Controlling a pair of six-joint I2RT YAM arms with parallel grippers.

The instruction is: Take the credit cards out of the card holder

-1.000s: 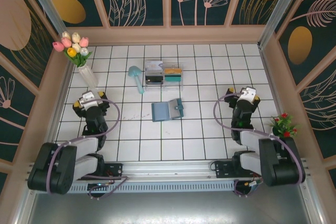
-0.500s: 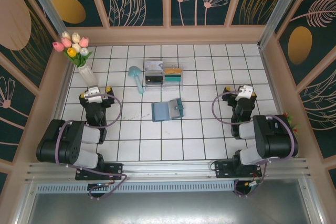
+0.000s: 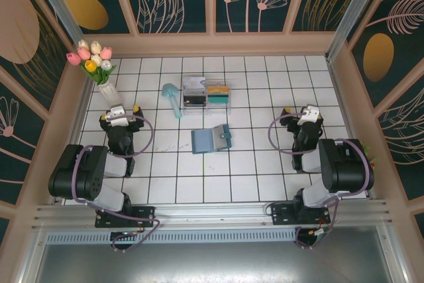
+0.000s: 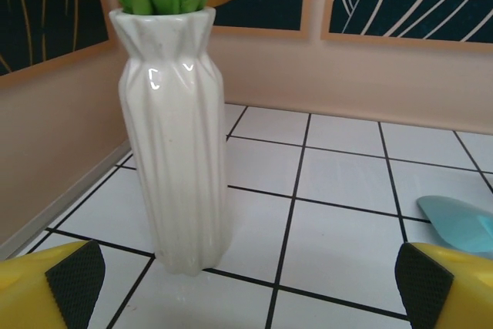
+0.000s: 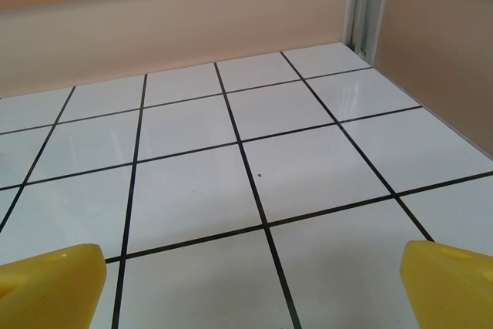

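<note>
Left claw point(image 3: 120, 113) point(image 4: 250, 283): spread wide and holding nothing. In the left wrist view its yellow fingers with black pads point(image 4: 75, 279) sit at the two lower corners.
Left claw's surroundings: it points at a white ribbed vase point(image 4: 181, 144) point(image 3: 110, 95) of tulips that stands upright just ahead of it, near the left wall.
Right claw point(image 3: 302, 112) point(image 5: 254, 283): also wide apart and holding nothing, with only bare tile between the yellow fingers point(image 5: 54, 279).
Surface point(image 3: 252, 164): white tiles with dark grout, walled on three sides.
Card holder point(image 3: 212, 140): lies unfolded and flat near the middle, between the two arms and well apart from both claws. Its left half is blue-grey, its right half teal.
Credit cards point(image 3: 218, 99): flat white, dark, teal and yellow-orange pieces lie in the clear two-compartment box point(image 3: 207, 81), just beyond the card holder. Too small to tell whether the slots hold any.
Light-blue scoop point(image 3: 172, 97) point(image 4: 458, 223): lies just left of the box.
</note>
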